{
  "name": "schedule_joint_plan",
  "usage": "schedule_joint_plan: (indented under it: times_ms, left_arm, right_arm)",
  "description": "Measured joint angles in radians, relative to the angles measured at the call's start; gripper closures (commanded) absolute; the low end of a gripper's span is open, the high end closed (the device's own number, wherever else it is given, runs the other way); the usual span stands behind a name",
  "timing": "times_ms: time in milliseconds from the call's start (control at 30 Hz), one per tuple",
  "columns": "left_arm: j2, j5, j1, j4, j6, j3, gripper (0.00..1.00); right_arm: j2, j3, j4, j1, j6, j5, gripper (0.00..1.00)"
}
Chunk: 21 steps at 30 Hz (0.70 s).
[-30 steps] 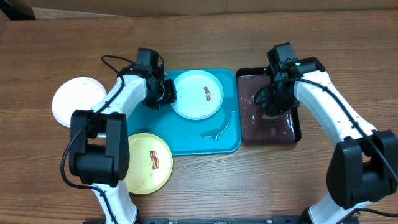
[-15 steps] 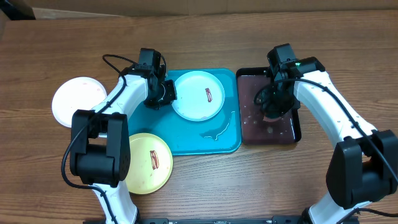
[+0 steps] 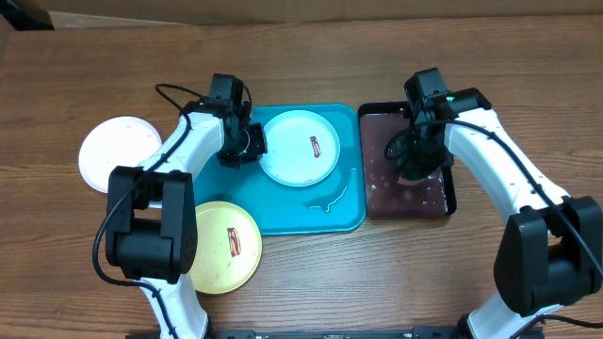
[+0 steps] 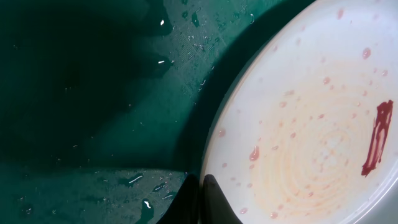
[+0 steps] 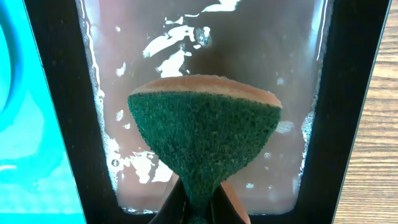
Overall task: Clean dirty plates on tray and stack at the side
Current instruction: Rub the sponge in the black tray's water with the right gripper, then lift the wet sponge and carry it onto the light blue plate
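The left end effector is clamped on the left rim of the light cyan plate, the only plate on the turquoise tray. The right end effector pinches one green sponge over the black tray. Of three plates, the white plate and the yellow-green plate lie on the counter, left of the turquoise tray and at its front-left corner.

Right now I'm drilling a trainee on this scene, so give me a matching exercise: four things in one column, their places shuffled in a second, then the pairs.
1 light cyan plate
2 white plate
3 yellow-green plate
4 sponge

A in the right gripper, over the black tray
B on the table, far left
C on the turquoise tray, rim in the left gripper
D on the table by the tray's front-left corner

Pairs: 1-C, 2-B, 3-D, 4-A
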<state>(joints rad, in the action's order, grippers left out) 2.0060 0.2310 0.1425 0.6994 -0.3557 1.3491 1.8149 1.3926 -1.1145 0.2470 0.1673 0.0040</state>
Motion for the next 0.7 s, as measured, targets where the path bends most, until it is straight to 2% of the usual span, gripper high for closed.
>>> schedule_joint_plan:
  times_ms: [133, 333, 467, 567, 700]
  left_arm:
    - [0.000, 0.001, 0.000, 0.000, 0.000, 0.000, 0.96]
    - [0.000, 0.004, 0.000, -0.001, 0.000, 0.000, 0.96]
    - [0.000, 0.007, 0.000, -0.001, 0.000, 0.000, 0.96]
    - [0.000, 0.014, 0.000, -0.001, 0.000, 0.000, 0.96]
    - [0.000, 0.019, 0.000, -0.001, 0.000, 0.000, 0.96]
  right_arm:
    - [0.000, -0.022, 0.058, 0.005, 0.005, 0.001, 0.96]
    - [0.000, -0.170, 0.225, 0.009, 0.009, 0.004, 0.96]
    - [0.000, -0.211, 0.216, 0.009, 0.009, 0.005, 0.96]
    - [0.000, -0.144, 0.128, 0.009, 0.008, 0.005, 0.96]
    - [0.000, 0.077, -0.016, 0.009, 0.003, 0.008, 0.96]
